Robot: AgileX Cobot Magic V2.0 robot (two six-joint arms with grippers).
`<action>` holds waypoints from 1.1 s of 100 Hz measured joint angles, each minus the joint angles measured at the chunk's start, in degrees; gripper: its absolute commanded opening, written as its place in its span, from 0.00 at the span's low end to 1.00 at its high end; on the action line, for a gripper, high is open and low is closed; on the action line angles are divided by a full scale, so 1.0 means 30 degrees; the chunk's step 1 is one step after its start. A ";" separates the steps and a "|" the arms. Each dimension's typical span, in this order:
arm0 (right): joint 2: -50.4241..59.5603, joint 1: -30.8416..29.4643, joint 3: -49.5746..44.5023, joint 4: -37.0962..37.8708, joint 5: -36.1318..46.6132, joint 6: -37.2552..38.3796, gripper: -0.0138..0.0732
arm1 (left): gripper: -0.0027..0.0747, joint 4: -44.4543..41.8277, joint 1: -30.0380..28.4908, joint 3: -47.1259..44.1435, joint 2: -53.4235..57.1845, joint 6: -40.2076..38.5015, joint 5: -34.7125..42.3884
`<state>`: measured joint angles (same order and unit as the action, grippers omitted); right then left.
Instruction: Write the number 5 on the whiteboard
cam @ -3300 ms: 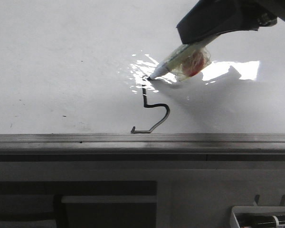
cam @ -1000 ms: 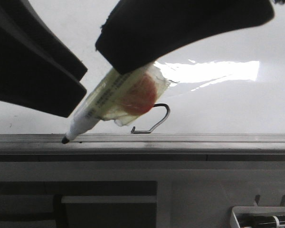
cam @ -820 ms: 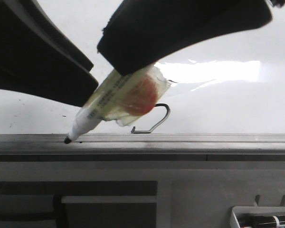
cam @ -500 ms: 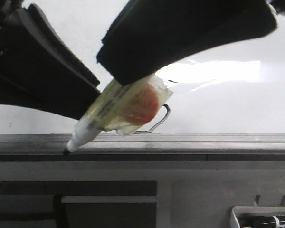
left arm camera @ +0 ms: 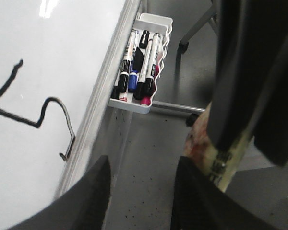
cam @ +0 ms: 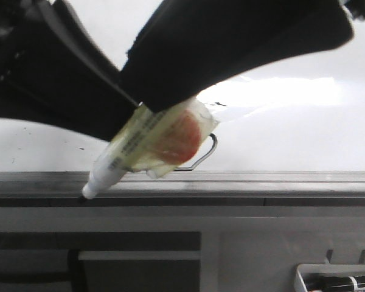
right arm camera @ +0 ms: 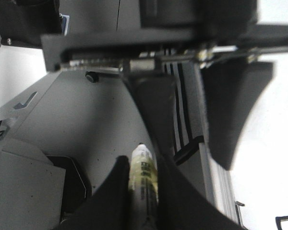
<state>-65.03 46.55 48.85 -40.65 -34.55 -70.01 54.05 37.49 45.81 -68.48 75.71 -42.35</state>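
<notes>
Grey floor and a tray of spare markers (left arm camera: 140, 67) lie below the frame rail (cam: 231, 177); beyond it, on the whiteboard (cam: 292, 134), the number 5 (left arm camera: 36, 112) looks finished, so little remains; right gripper (right arm camera: 143, 191) clamps the marker pen (cam: 143, 143), tip at the rail; left gripper (left arm camera: 141, 191) stands open, empty.

Upper part of the number 5 (cam: 207, 155) behind the marker (cam: 143, 146).
</notes>
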 measured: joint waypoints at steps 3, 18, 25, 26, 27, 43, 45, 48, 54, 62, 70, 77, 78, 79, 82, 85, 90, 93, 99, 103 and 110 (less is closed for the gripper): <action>-0.0135 0.0000 -0.0038 0.0000 0.0114 0.0000 0.11 | 0.42 0.0000 0.0000 0.0307 0.0039 0.0000 -0.0239; -0.0286 -0.0431 -0.0266 -0.0047 0.1263 -0.0044 0.11 | 0.42 -0.0442 0.0000 0.1519 0.0252 0.0048 -0.1677; -0.0292 -0.0596 -0.0275 -0.0175 0.1261 -0.0044 0.11 | 0.42 -0.0619 0.0000 0.1695 0.0324 0.0048 -0.1940; -0.0292 -0.0599 -0.0275 -0.0219 0.1261 -0.0044 0.11 | 0.42 -0.0671 0.0000 0.1695 0.0324 0.0048 -0.1934; -0.0292 -0.0599 -0.0275 -0.0224 0.1261 -0.0044 0.11 | 0.42 -0.0731 0.0000 0.1695 0.0324 0.0010 -0.1934; -0.0292 -0.0643 -0.0307 -0.0272 0.1100 -0.0044 0.11 | 0.42 -0.1440 0.0000 0.1481 0.0324 -0.0666 -0.1977; -0.0292 -0.0643 -0.0307 -0.0272 0.1062 -0.0044 0.11 | 0.42 -0.1525 0.0000 0.1429 0.0324 -0.0749 -0.2044; -0.0292 -0.0643 -0.0307 -0.0272 0.0979 -0.0044 0.11 | 0.42 -0.1618 0.0000 0.1379 0.0324 -0.0878 -0.2132; -0.0292 -0.0731 -0.0348 -0.0272 0.0850 -0.0044 0.11 | 0.42 -0.1931 0.0000 0.1309 0.0324 -0.0974 -0.2282; -0.0292 -0.1070 -0.0387 -0.0272 0.1262 -0.0072 0.11 | 0.42 -0.2448 0.0000 0.1273 0.0336 -0.1074 -0.3116; -0.0325 -0.1519 -0.0387 -0.0272 0.1798 -0.0072 0.11 | 0.42 -0.2619 0.0014 0.1192 0.0377 -0.1334 -0.4048; -0.0325 -0.1715 -0.0387 -0.0272 0.1904 -0.0072 0.11 | 0.42 -0.2759 0.0014 0.1192 0.0409 -0.1618 -0.4257; -0.0325 -0.1728 -0.0387 -0.0272 0.1904 -0.0072 0.11 | 0.42 -0.2816 0.0014 0.1192 0.0409 -0.1669 -0.4293; -0.0325 -0.1764 -0.0387 -0.0272 0.1904 -0.0072 0.11 | 0.42 -0.2872 0.0014 0.1192 0.0409 -0.1711 -0.4293; -0.0325 -0.1808 -0.0387 -0.0355 0.1904 -0.0072 0.11 | 0.42 -0.2970 0.0014 0.1192 0.0409 -0.1748 -0.4293; -0.0325 -0.1806 -0.0387 -0.0497 0.1904 -0.0072 0.11 | 0.42 -0.3105 0.0014 0.1192 0.0452 -0.1835 -0.4220; -0.0325 -0.1806 -0.0387 -0.0857 0.1904 -0.0072 0.11 | 0.42 -0.3264 0.0014 0.1192 0.0451 -0.1874 -0.4001; -0.0325 -0.1806 -0.0387 -0.1058 0.1904 -0.0072 0.11 | 0.42 -0.3314 0.0014 0.1192 0.0451 -0.1874 -0.3684; -0.0325 -0.1762 -0.0387 -0.1299 0.1904 -0.0072 0.11 | 0.42 -0.3310 0.0014 0.1192 0.0451 -0.1904 -0.3073; -0.0325 -0.1669 -0.0387 -0.1379 0.1904 -0.0072 0.11 | 0.42 -0.3271 0.0014 0.1192 0.0362 -0.1915 -0.2523; -0.0325 -0.1594 -0.0387 -0.1414 0.1904 -0.0072 0.11 | 0.42 -0.3194 0.0014 0.1192 0.0127 -0.1949 -0.1983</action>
<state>-66.01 41.77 47.69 -44.89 -28.83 -70.23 44.47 37.53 49.38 -68.09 69.86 -48.30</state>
